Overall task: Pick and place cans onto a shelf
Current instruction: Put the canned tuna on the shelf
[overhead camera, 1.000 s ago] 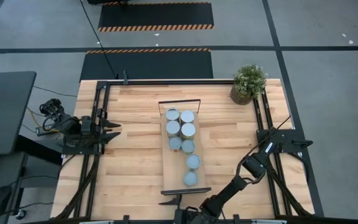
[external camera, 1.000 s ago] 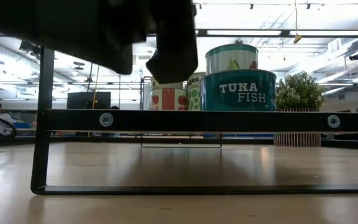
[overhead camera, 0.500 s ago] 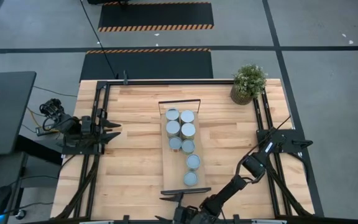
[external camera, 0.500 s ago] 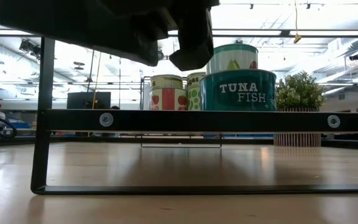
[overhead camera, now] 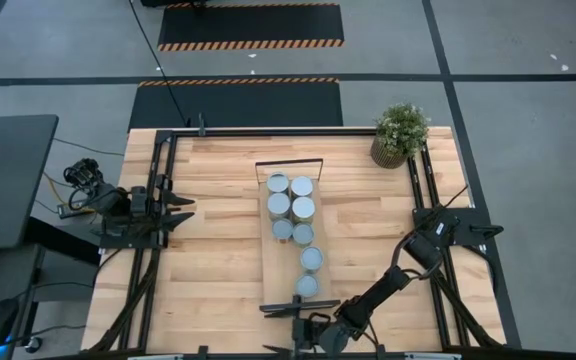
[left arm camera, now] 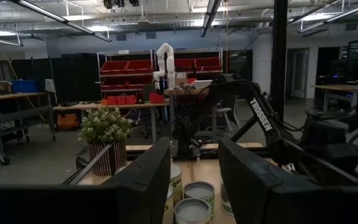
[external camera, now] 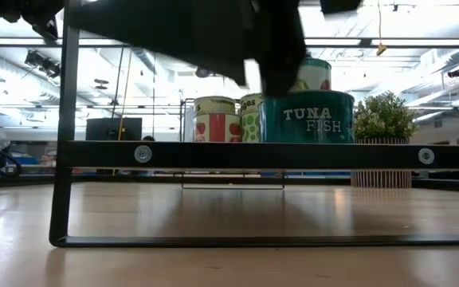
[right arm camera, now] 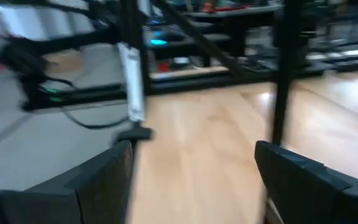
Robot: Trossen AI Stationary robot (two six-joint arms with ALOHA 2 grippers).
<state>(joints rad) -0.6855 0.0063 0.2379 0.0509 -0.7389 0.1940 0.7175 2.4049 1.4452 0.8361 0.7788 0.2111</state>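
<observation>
Tabletop: light wood [overhead camera: 208,250], black frame rails along its edges, grey floor with hazard-striped mats beyond it.
Shelf: we see the long narrow board [overhead camera: 273,275] running down the middle of the table, black end frames at both ends; in the low view its near frame bar [external camera: 261,154] crosses right in front of us.
Cans: eight on the shelf from above [overhead camera: 291,207], six paired up at the far end, two trailing in single file toward the near end, the last one [overhead camera: 307,286] just short of the near frame. From table height we read "TUNA FISH" on the closest teal can [external camera: 307,116].
Right gripper: down at the near table edge [overhead camera: 308,333], just beside the shelf's near end; its wrist view shows two dark fingers [right arm camera: 98,180] spread wide with nothing between them, bare wood ahead.
Left gripper: parked at the left table edge [overhead camera: 176,208], fingers [left arm camera: 145,171] parted and empty, looking across at the cans [left arm camera: 191,210].
Plant: potted, far right corner [overhead camera: 399,133], well apart from the shelf.
</observation>
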